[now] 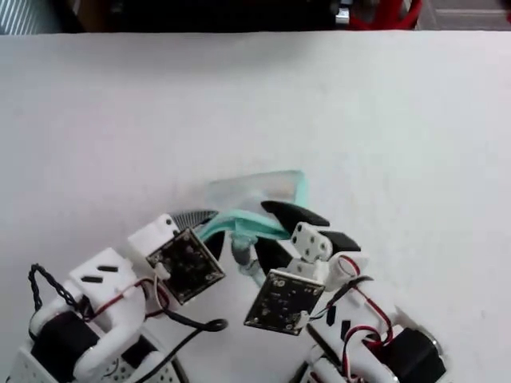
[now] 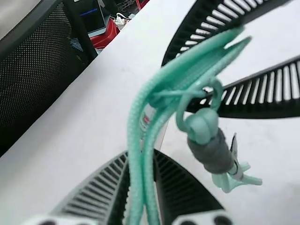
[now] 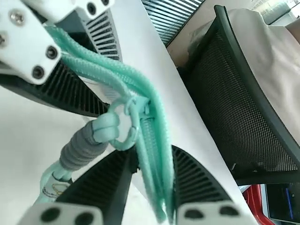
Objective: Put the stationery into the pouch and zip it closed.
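Note:
A clear pouch [image 1: 257, 190] with a teal zipper edge [image 1: 239, 220] lies near the table's front, lifted at its near side. My left gripper [image 1: 204, 228] is shut on the zipper edge from the left, and the teal band [image 2: 140, 154] runs between its ribbed black fingers [image 2: 183, 194]. My right gripper [image 1: 279, 231] is shut on the same edge from the right, just beside the slider [image 3: 133, 110]. A pull cord with a grey bead [image 2: 211, 147] hangs loose between the two grippers. What is inside the pouch is hard to make out.
The white table [image 1: 255, 104] stretches bare behind the pouch to its far edge. A black mesh chair [image 3: 243, 103] stands beside the table. Something red [image 1: 382, 16] sits beyond the far edge. A black cable [image 1: 196, 327] loops near the left arm's base.

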{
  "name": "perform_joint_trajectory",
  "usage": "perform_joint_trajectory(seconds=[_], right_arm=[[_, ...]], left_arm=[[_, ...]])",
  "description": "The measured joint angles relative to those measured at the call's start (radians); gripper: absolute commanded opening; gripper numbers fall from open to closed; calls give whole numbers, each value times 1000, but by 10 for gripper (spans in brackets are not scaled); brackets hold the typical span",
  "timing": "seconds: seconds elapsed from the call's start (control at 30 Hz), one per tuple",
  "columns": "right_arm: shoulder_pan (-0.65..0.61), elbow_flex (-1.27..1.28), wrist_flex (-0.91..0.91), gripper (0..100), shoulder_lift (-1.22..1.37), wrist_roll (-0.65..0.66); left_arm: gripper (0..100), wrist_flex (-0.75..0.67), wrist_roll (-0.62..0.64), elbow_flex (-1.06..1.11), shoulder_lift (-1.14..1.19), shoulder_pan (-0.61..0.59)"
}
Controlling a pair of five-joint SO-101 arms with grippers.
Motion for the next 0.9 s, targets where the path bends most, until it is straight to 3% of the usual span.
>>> perform_joint_trajectory(seconds=[0.2, 0.37, 0.5, 0.7, 0.9], right_arm=[[23, 26, -37, 22, 0, -40], [64, 58, -43, 22, 25, -75], [74, 84, -64, 22, 23, -118], [98, 115, -152, 22, 23, -239], [153, 117, -272, 21, 25, -453]], left_arm=[[249, 8, 0, -3, 0, -32], [252, 103, 92, -78, -3, -167], [252, 192, 94, -158, -17, -256], [251, 219, 94, -239, -17, -281], [248, 270, 94, -420, -63, -249]])
